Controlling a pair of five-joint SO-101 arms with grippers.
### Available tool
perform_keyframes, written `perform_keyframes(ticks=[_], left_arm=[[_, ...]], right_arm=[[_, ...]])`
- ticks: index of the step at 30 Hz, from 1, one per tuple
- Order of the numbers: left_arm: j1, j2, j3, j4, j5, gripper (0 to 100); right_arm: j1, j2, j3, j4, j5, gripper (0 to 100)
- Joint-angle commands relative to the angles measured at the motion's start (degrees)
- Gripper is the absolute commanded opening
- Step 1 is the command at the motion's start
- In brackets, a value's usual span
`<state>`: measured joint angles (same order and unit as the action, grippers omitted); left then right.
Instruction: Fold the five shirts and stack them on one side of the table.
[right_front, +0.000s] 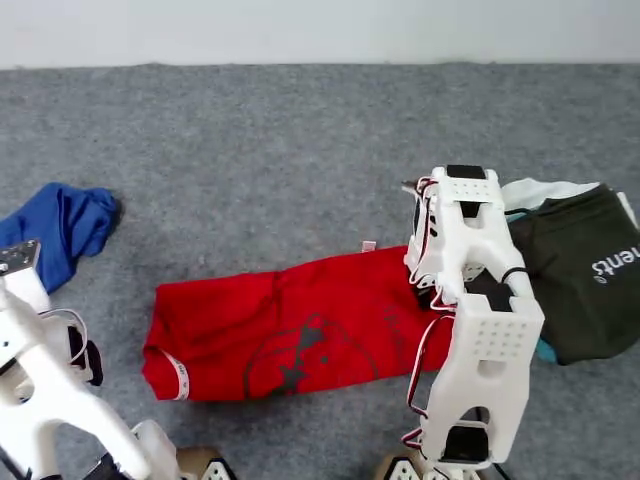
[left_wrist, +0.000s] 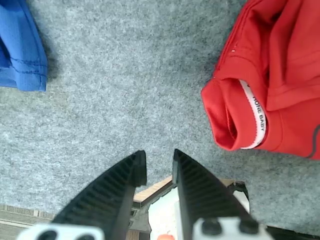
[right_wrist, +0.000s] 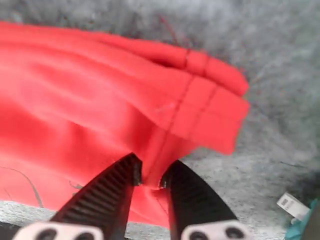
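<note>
Red shirt lies spread mid-desk. White neck label in its collar carries small print. Dark shirt, past the red shirt's hem end, has white lettering cut off at the frame edge. Small loose white tag sits at the red shirt's far edge. Right pincer is nearly closed, pinching red fabric near the hem corner. Left pincer is a narrow gap apart and empty, over bare desk off the collar end. Blue shirt lies well beyond that end.
</note>
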<state>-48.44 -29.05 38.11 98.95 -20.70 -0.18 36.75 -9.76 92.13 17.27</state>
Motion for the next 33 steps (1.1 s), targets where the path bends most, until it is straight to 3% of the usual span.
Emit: perform_keyframes(ticks=[1, 33], left_arm=[[0.0, -0.1, -0.1, -0.2, 0.4, 10], [0.0, -0.2, -0.1, -0.2, 0.4, 10]], right_arm=[[-0.4, -0.5, 0.8, 1.0, 1.0, 1.0], [-2.2, 8.0, -6.0, 5.5, 0.5, 0.9]])
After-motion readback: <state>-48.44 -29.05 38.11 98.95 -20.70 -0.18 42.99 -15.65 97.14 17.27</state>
